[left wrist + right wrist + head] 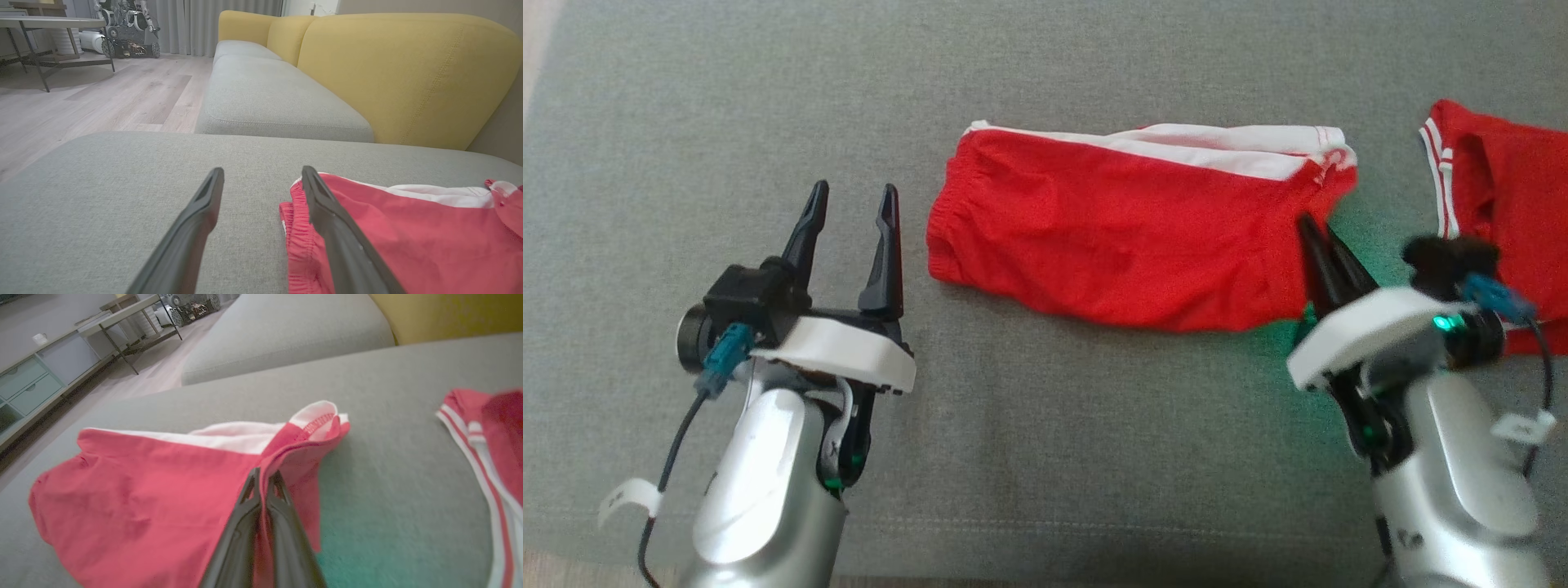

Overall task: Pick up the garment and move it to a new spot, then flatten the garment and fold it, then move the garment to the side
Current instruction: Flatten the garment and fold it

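Head view: red shorts (1111, 237) lie on a grey cushion (1045, 441); left wrist view: left gripper (262, 171) spread wide, empty, beside the waistband (297, 228); right wrist view: right gripper (265, 475) clamps a thin fold of them, which could slip free.

Right jaws hide shorts' corner (1284, 269) — second garment (1515, 204) cropped.
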